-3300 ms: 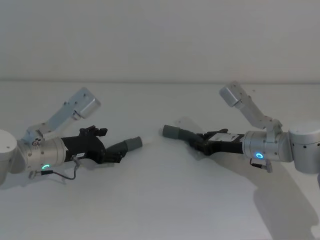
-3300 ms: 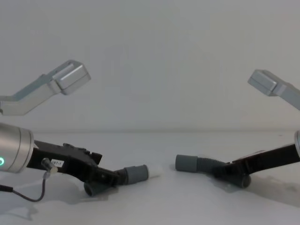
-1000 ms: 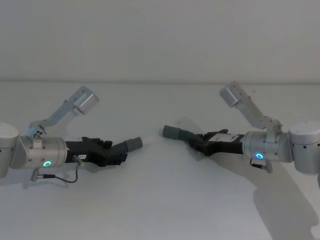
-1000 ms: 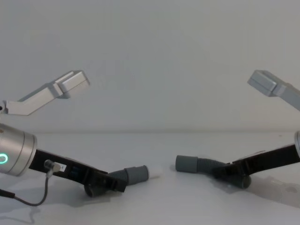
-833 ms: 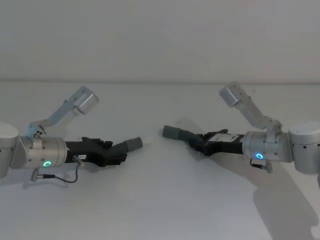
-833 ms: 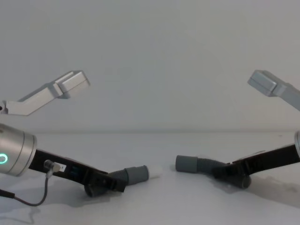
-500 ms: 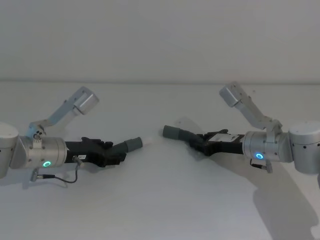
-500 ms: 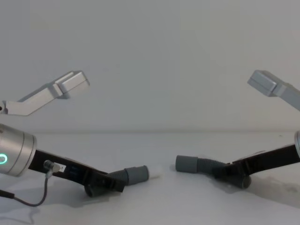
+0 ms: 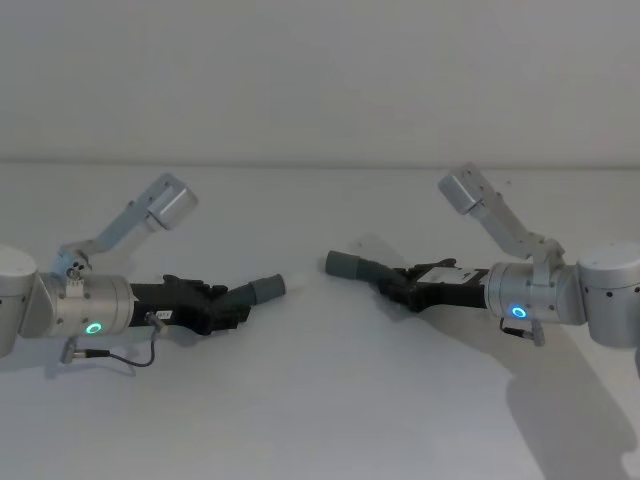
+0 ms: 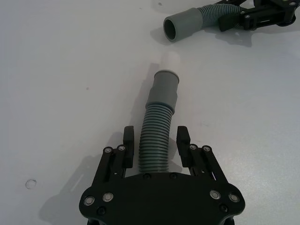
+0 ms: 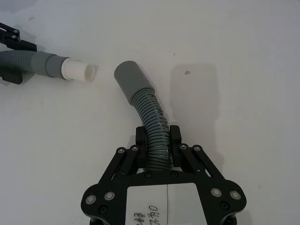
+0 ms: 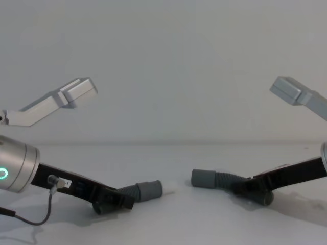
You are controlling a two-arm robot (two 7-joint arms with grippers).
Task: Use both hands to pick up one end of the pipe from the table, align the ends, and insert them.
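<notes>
Chest view, left first: sits lower than seconds ago, left gripper (image 10: 155,138) jaws released astride the left pipe piece (image 10: 158,124) on the tabletop (image 12: 168,224), so ready to clench. Rightward: right gripper (image 11: 158,136) jaws clenched on the right pipe piece (image 11: 143,98). Counts two pieces, two cuffs (image 12: 203,178), one white tip (image 11: 77,71).

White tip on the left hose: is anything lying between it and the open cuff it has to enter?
Nothing visible does. Only bare table separates the white tip from the open cuff. The left gripper straddles the left hose with its fingers open; the right gripper is shut on the right hose.
</notes>
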